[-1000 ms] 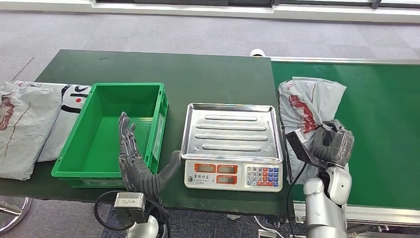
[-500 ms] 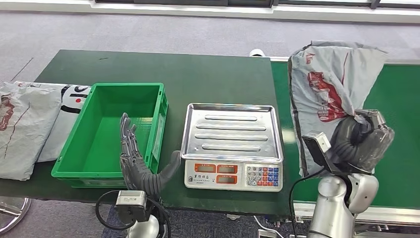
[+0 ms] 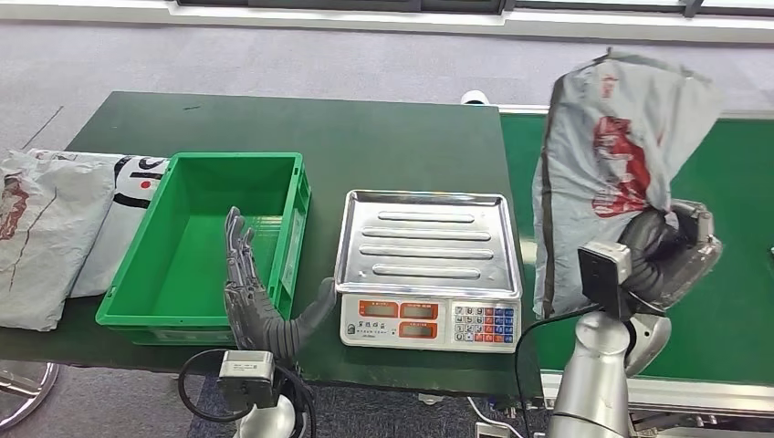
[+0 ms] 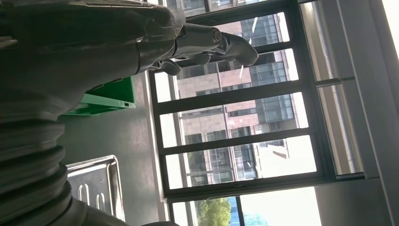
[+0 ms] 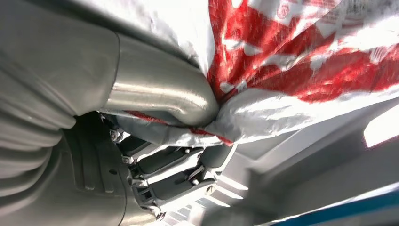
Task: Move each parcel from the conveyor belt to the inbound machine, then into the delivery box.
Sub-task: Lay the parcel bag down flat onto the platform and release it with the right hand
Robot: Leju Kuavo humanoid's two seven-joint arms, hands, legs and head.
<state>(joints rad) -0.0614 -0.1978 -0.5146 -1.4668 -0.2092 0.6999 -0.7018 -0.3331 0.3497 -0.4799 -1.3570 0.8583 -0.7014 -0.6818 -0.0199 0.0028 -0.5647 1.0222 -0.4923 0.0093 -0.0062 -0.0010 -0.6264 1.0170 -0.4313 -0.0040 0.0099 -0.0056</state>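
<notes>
The right hand (image 3: 671,251) grips a crumpled grey, red-printed parcel (image 3: 611,164), held upright right of the scale (image 3: 427,269). The left hand (image 3: 260,292), fingers spread, stands left of the scale's bare tray

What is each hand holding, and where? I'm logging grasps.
Right hand grips the grey parcel by its bunched right edge; left hand holds nothing.

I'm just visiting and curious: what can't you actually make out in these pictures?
- Scale readouts, head view: too small to read.
- Conveyor belt behind the raised parcel, head view: hidden by it.
- Right hand fingers, right wrist view: partly buried in parcel folds.
- Grey parcels at left, head view: cut off by edge.
</notes>
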